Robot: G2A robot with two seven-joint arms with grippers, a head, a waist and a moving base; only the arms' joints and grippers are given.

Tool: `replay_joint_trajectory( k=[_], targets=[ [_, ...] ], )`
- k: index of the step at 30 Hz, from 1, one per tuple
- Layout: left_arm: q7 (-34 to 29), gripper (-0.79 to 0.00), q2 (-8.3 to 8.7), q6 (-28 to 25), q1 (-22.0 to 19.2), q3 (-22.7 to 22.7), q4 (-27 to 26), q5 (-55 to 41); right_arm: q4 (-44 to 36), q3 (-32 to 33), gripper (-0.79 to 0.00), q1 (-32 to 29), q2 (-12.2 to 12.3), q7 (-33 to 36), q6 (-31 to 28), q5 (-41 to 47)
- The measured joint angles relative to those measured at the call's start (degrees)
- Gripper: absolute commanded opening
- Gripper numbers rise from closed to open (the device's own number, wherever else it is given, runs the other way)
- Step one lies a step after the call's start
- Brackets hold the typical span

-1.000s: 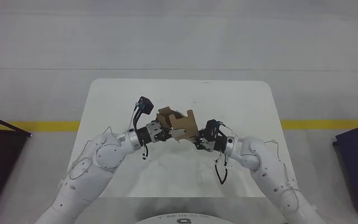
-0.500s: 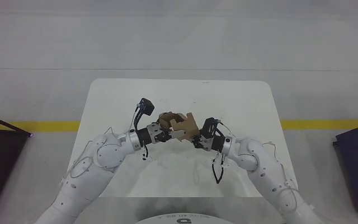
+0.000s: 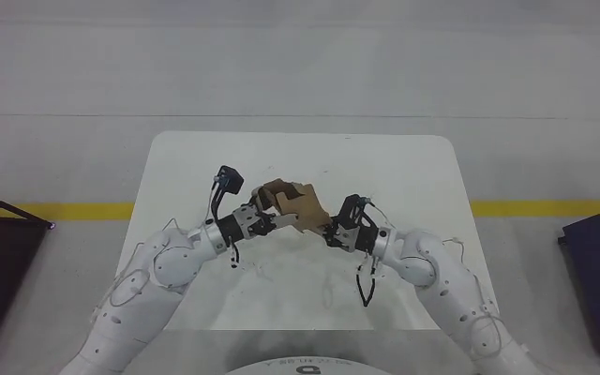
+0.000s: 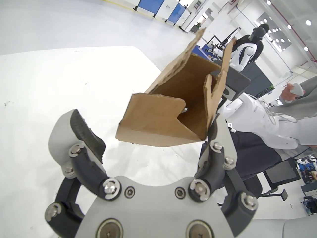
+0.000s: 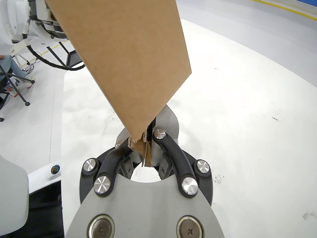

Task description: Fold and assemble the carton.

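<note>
Right tool (image 5: 145,147) was pinched on a corner of the carton (image 3: 292,206), held above the table (image 3: 403,169); left tool (image 4: 148,130) gaped at its 8 o'clock end. I judged left should close squarely on one flap, sparing the crease.

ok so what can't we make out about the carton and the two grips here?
1. Far end of the carton: right wrist view, cut off by the top edge; its near panel hides the inside.
2. Pads of the right gripper: right wrist view, covered by the torn corner they pinch.
3. The left gripper: left wrist view, open; one finger at the carton's edge, touching or apart unclear.
4. Fold layout: top view, too small.
</note>
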Motion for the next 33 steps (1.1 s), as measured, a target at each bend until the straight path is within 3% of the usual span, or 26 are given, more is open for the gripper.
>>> replay_joint_trajectory(
  k=[10,22,33],
  targets=[
    [0.9,0.0,0.3,-1.2,1.1,-1.1,-1.0,-0.6,-0.3,0.9,-0.785,0.0,0.0,2.0,1.3,2.2],
    [-0.6,0.0,-0.27,-1.1,-2.0,2.6,-0.6,-0.5,-0.7,-2.6,-0.785,2.6,-0.7,6.3,2.6,2.3],
    [-0.6,0.0,-0.22,-1.0,-2.1,2.4,1.7,-2.1,-0.1,-4.4,-0.785,4.5,-1.1,8.6,2.7,1.8]
  ],
)
